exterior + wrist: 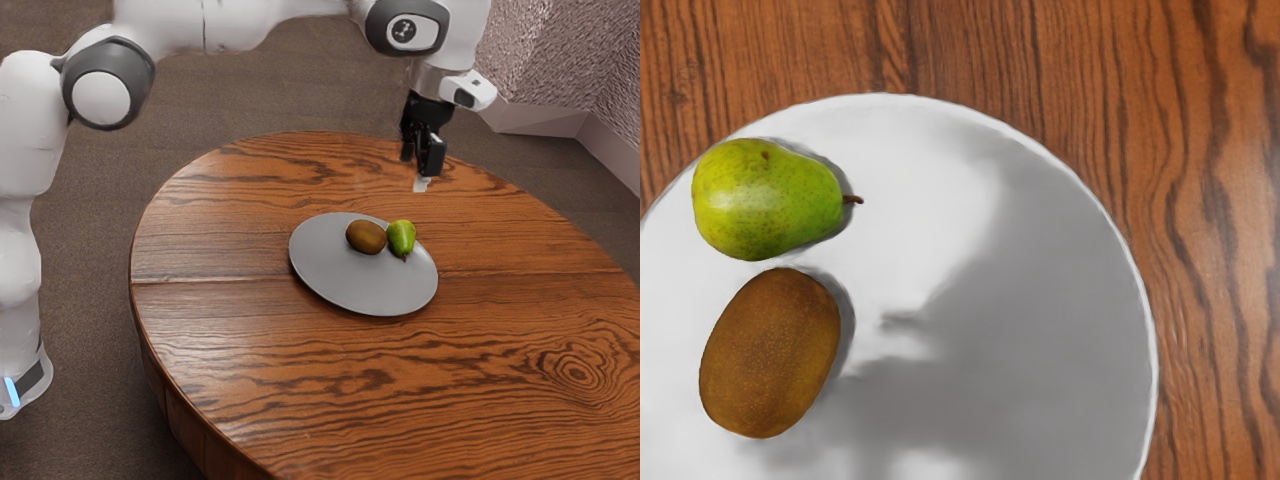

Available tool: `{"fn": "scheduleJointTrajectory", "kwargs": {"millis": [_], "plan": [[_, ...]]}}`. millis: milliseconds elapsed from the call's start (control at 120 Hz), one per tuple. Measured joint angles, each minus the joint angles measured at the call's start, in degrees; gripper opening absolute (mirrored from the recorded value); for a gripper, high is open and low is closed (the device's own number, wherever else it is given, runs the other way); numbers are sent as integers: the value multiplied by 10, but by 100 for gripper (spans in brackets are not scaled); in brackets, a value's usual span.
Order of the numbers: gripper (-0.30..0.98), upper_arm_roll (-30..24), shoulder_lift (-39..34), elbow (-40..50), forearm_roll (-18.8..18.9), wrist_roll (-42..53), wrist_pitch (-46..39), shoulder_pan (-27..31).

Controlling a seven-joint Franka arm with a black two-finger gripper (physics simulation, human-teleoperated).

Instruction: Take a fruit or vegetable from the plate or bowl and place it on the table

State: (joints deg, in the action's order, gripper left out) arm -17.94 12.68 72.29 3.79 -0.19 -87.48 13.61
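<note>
Wood table (430, 400) closest to the camera, with a grey plate (350, 285) on it. Our gripper (416, 167) hangs above the table with its fingers apart, nothing between them. Both fruits lie on the plate near its rim. We'd guess the kiwi (365, 237) is light, firmish and easy to bruise; pinch it across its narrow middle, gently, since it could roll. Beside it, the pear (401, 237) probably has slicker skin and a bit more weight, so we'd take its fat end, not the skinny stem (853, 200).
</note>
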Motion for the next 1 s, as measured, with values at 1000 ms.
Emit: {"fn": "scheduleJointTrajectory", "kwargs": {"millis": [1000], "plan": [[69, 21, 60, 41, 20, 86, -65, 45]]}}
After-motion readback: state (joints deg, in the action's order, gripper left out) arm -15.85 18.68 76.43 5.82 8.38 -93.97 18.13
